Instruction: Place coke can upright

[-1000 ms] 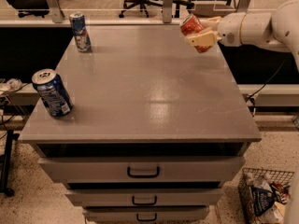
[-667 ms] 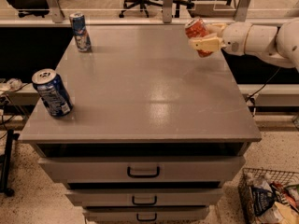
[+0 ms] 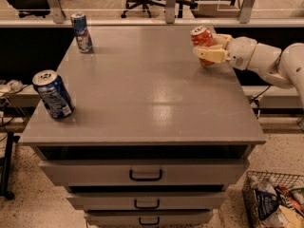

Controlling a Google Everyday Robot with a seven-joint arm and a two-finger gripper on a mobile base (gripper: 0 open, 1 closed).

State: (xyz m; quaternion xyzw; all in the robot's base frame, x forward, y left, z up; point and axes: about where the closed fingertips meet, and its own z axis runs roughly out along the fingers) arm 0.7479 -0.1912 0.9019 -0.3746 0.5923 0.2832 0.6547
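While your gripper [image 3: 209, 54] clamps the coke can [image 3: 201, 37] near the far right corner of the tabletop [image 3: 152, 94] — nearly upright — seat its base flat before loosening, then withdraw straight toward the right edge.

One high camera looks down at the cabinet [image 3: 142, 94] from its front, gripper [image 3: 205, 47] clasping coke can [image 3: 200, 36] far right.
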